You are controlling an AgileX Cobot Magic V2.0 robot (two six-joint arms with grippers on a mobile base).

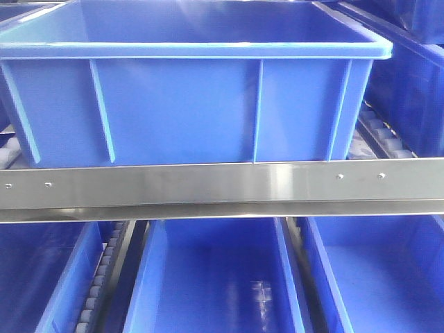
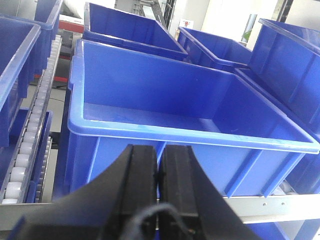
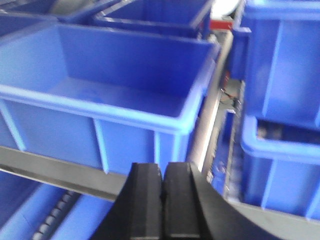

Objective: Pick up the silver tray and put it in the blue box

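The blue box stands on the upper shelf right in front of me, ribbed on its front wall and with nothing inside it as seen in the left wrist view and the right wrist view. The silver tray is out of view in every frame. My left gripper hangs shut in front of the box's near wall, below its rim, holding nothing. My right gripper is also shut and empty, low before the box's right front corner.
A steel shelf rail runs across under the box. More blue crates sit below, behind and to the right. Roller tracks run along the shelf sides.
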